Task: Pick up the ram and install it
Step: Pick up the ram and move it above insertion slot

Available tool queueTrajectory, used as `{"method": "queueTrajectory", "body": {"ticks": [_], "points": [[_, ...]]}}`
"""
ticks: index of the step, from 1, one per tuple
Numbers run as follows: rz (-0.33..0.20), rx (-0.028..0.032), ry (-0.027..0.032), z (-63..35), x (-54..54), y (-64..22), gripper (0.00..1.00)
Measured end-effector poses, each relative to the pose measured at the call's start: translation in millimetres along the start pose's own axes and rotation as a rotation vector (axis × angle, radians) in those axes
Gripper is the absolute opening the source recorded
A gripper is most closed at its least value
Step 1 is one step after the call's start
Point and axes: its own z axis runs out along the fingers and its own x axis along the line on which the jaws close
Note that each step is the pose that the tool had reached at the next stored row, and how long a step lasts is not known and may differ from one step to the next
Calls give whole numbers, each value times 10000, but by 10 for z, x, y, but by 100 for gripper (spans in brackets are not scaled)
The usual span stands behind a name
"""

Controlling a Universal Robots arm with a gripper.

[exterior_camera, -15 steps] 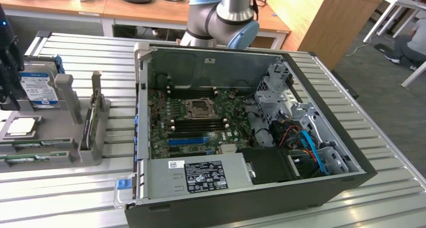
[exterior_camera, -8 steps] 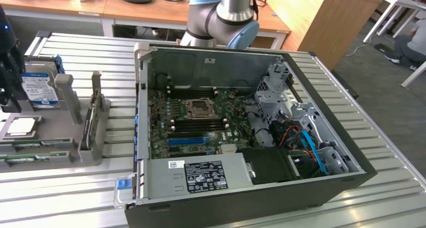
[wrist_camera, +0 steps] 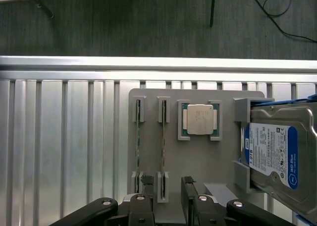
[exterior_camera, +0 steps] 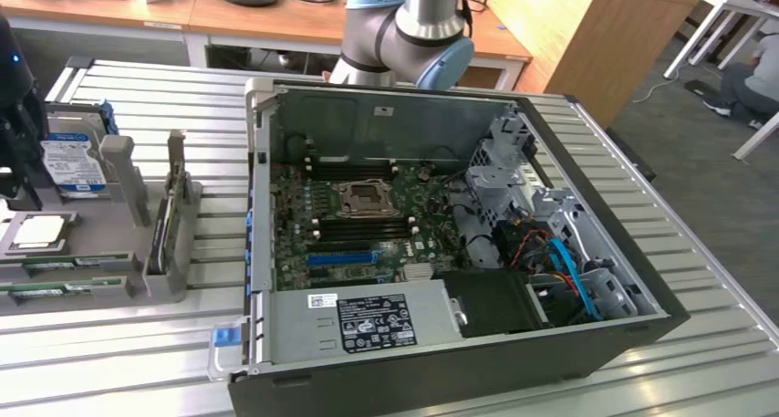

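Two rams, thin green sticks, stand on edge in slots of a grey fixture (wrist_camera: 223, 102): one ram (wrist_camera: 163, 141) and a second ram (wrist_camera: 137, 141) beside it. In the exterior view they lie at the fixture's near end (exterior_camera: 61, 264). My gripper (wrist_camera: 166, 203) hovers over the fixture, open, with its dark fingers (wrist_camera: 190, 196) on either side of the line of the first ram and nothing between them. The same gripper (exterior_camera: 22, 161) is the dark shape at the exterior view's left edge.
The fixture also holds a square silver processor (wrist_camera: 199, 119) and a hard drive with a blue-white label (wrist_camera: 277, 154). An open computer case (exterior_camera: 633, 330) sits mid-table with its motherboard (exterior_camera: 353, 225) exposed. The table is of ribbed aluminium (wrist_camera: 59, 137).
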Motion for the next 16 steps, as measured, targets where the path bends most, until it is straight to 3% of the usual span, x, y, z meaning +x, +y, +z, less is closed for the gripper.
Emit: {"method": "queueTrajectory", "body": {"ticks": [16], "points": [[0,0,0,126,3,-6,36]]}}
